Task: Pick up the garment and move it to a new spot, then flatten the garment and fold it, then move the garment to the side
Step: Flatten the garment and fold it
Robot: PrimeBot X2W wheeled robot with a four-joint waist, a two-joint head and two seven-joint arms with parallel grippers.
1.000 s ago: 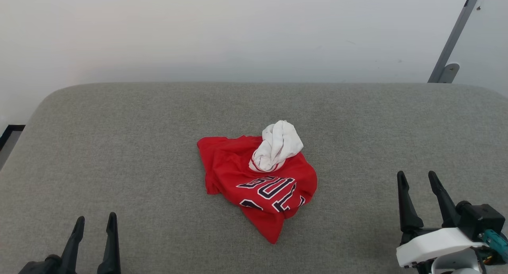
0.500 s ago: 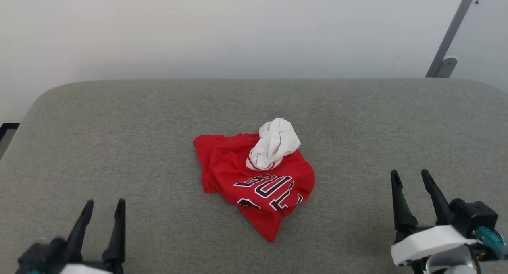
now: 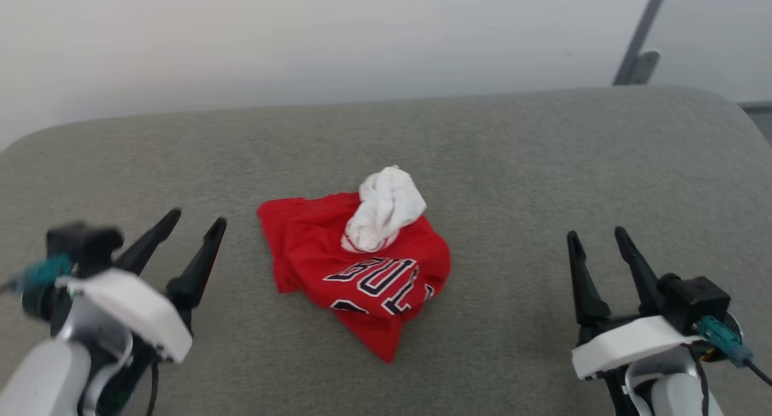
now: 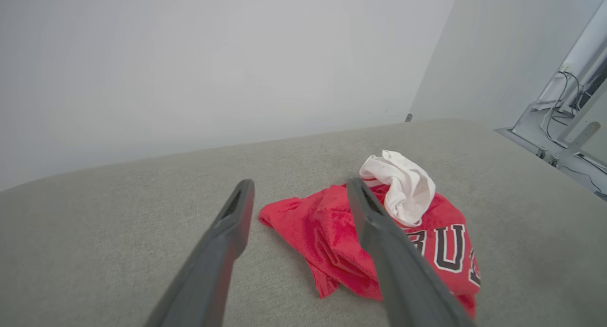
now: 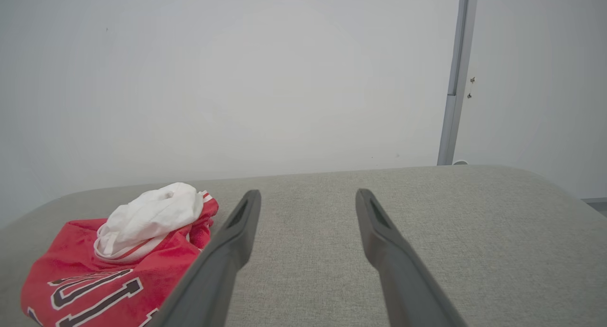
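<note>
Shirt (image 3: 356,271) lies in crumpled heap mid grey padded surface (image 3: 543,163), white sleeve (image 3: 386,208) bunched at its 12 o'clock, chest letters up. Nothing done yet: pick-up, move, flatten, fold and set-aside all left.

Left jaws apart, empty, near shirt's 9 o'clock, not touching. Right jaws apart, empty, well off at 3 o'clock.

Versus earlier frame: left jaws higher and closer to shirt, right jaws much the same, camera shifted, heap unchanged.

The left end effector (image 3: 198,216) has swung up, closer to the garment (image 3: 313,253).
</note>
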